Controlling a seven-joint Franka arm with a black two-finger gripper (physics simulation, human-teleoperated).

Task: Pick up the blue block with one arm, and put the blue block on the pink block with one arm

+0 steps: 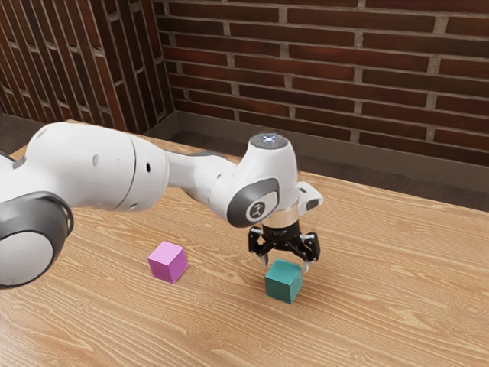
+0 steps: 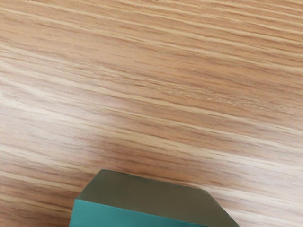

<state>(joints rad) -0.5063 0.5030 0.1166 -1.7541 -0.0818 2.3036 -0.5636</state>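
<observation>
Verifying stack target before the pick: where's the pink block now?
In the exterior view the pink block rests on the wooden table, toward that view's left of the teal block and the gripper hovering over it, touching neither.

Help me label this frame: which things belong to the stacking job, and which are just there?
Job: blue block (looks teal), pink block, gripper, open over the blue block.
Just there: wooden table, brick wall.

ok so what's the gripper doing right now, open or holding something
Gripper: open, holding nothing, fingers spread just above the teal block.
</observation>
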